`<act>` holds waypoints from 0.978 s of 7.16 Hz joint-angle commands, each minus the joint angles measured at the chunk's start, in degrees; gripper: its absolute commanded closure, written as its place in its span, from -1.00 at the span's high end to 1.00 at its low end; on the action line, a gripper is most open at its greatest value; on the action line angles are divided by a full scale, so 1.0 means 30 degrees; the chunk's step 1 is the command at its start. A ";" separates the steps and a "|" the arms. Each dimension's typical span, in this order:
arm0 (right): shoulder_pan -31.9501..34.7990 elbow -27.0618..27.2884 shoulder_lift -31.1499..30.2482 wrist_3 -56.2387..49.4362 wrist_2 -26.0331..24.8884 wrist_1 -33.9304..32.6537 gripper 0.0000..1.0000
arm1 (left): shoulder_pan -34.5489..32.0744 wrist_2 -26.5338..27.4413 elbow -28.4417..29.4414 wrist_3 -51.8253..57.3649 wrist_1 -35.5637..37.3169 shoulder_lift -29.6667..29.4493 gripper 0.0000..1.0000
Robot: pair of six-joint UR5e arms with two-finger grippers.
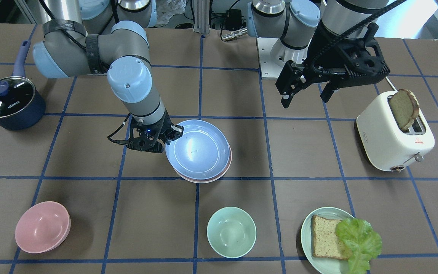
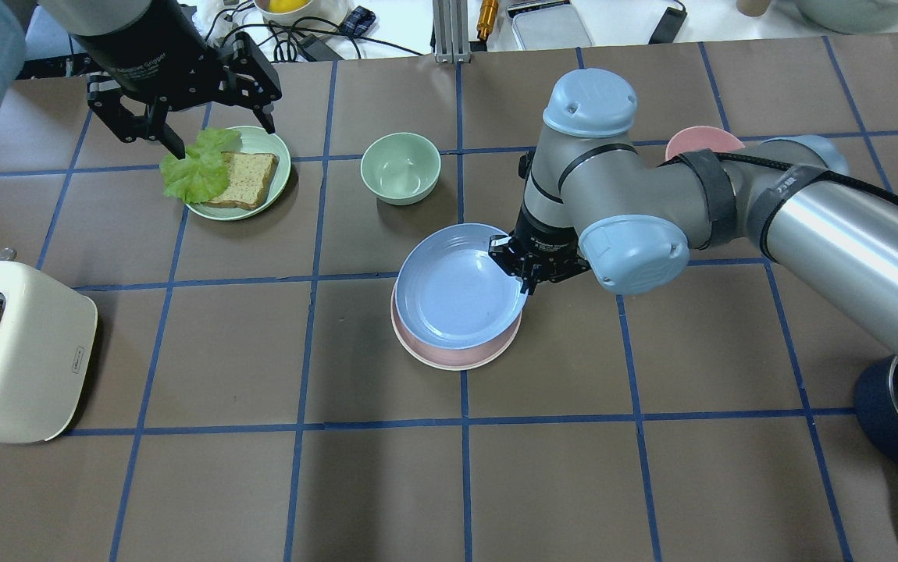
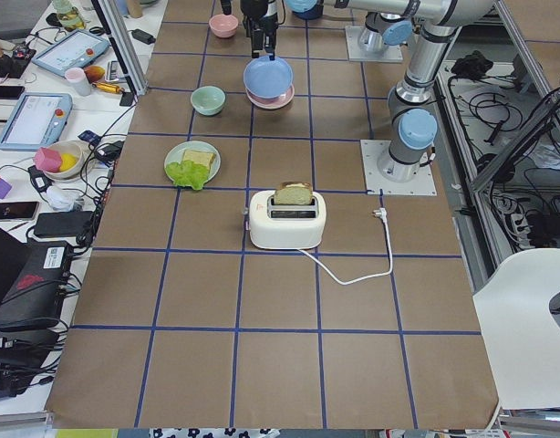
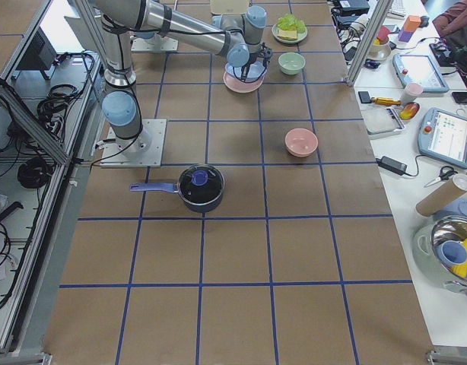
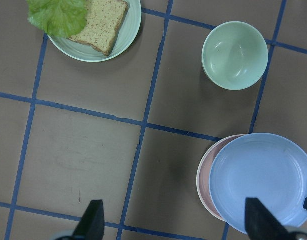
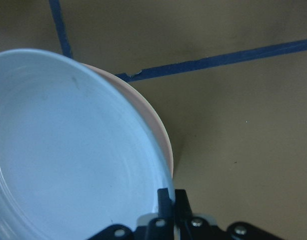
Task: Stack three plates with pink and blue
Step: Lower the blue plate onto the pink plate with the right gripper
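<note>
The light blue plate (image 1: 198, 150) is held in the air above the pale pink plate (image 1: 203, 180) at the middle of the table, shifted a little off its centre. Both also show in the overhead view, blue (image 2: 457, 289) over pink (image 2: 449, 359), and in the left wrist view (image 5: 261, 180). My right gripper (image 1: 177, 131) is shut on the blue plate's rim (image 6: 68, 150), pinching its edge above the pink rim (image 6: 153, 117). No cream-white plate is in view. My left gripper (image 1: 306, 101) is open and empty, held high above the table (image 5: 176, 222).
A mint plate (image 1: 318, 236) with bread and lettuce, a mint bowl (image 1: 231, 232) and a pink bowl (image 1: 42, 227) stand along the far side. A white toaster (image 1: 390, 133) with bread is on my left, and a dark lidded pot (image 1: 11, 102) on my right.
</note>
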 commanded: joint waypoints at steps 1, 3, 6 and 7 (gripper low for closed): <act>0.0130 0.0035 0.0078 0.0013 0.0348 -0.0003 -1.00 | -0.0016 0.0004 -0.0006 0.0000 0.0007 0.0001 1.00; 0.0130 0.0035 0.0166 -0.0016 0.0348 -0.0032 -1.00 | 0.0013 -0.0026 -0.0006 0.0000 0.0007 0.0001 1.00; 0.0130 0.0122 0.0283 -0.0046 0.0348 -0.0003 -1.00 | 0.0042 -0.0055 -0.0006 0.0000 0.0036 0.0001 1.00; 0.0130 0.0239 0.0341 -0.0046 0.0348 -0.0032 -1.00 | 0.0042 -0.0026 -0.0006 0.0000 0.0036 0.0001 1.00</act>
